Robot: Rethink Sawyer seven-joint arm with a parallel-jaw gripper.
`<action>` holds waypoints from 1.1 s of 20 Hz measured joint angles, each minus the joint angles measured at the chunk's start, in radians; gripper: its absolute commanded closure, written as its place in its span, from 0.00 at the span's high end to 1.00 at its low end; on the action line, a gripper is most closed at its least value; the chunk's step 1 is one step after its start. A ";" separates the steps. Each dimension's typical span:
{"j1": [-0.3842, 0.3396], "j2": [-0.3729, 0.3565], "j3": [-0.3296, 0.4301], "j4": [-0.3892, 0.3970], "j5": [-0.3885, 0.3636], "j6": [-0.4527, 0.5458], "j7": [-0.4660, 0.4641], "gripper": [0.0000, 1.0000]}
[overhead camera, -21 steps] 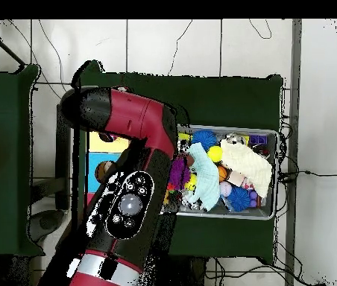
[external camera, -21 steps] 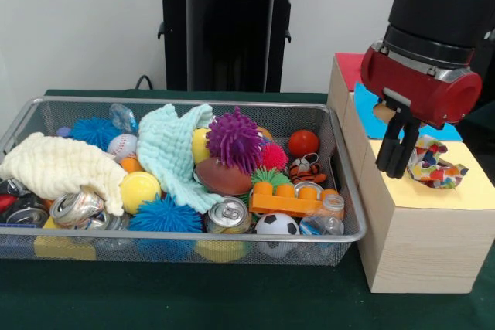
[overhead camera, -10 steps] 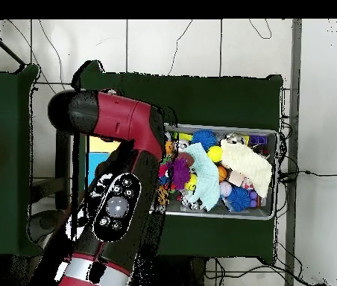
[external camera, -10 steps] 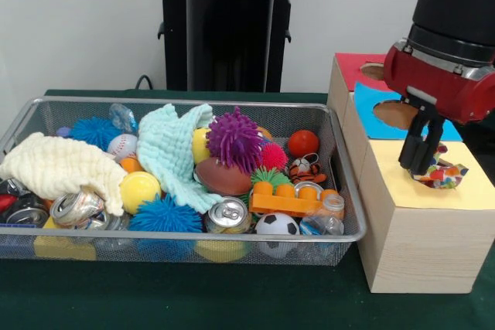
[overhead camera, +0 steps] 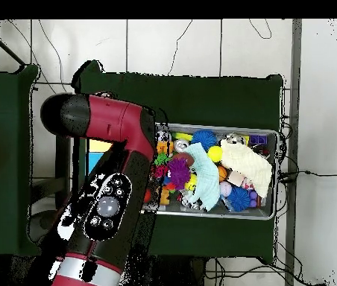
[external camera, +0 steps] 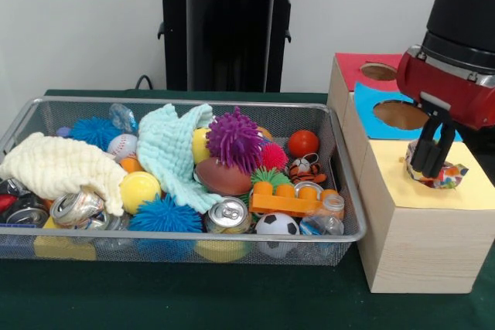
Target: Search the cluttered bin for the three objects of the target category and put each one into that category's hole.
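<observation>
My gripper (external camera: 430, 168) hangs over the yellow panel (external camera: 398, 183) of the wooden box (external camera: 418, 245) at the right. Its fingers look shut, with the tips pressing down on a crumpled multicoloured wad (external camera: 447, 175) that sits low in the yellow panel's hole. The wire bin (external camera: 342, 161) at the left holds the clutter: a purple spiky ball (external camera: 234, 138), a mint cloth (external camera: 174, 152), a cream cloth (external camera: 58, 166), an orange toy block (external camera: 292, 199) and a soda can (external camera: 228, 214). In the overhead view the arm (overhead camera: 112, 186) hides the gripper and most of the box.
The blue panel has a round hole (external camera: 401, 113), and the red panel behind it has another hole (external camera: 379, 71). A black stand (external camera: 229, 28) rises behind the bin. Overhead, the bin (overhead camera: 276, 171) lies right of the arm on green cloth.
The gripper moved right, from beside the blue panel to over the wad, staying at about the same height. The wad still sits about where it was in the yellow panel.
</observation>
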 measured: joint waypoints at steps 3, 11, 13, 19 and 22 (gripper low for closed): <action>0.000 0.006 0.000 0.000 0.000 0.000 0.000 0.00; 0.000 0.008 0.000 0.006 0.000 0.000 0.000 0.00; 0.000 0.008 0.000 0.010 0.000 0.000 0.000 0.00; 0.003 0.005 0.000 0.033 0.000 -0.001 0.000 0.00; 0.005 0.005 0.000 0.043 0.000 -0.001 0.000 0.00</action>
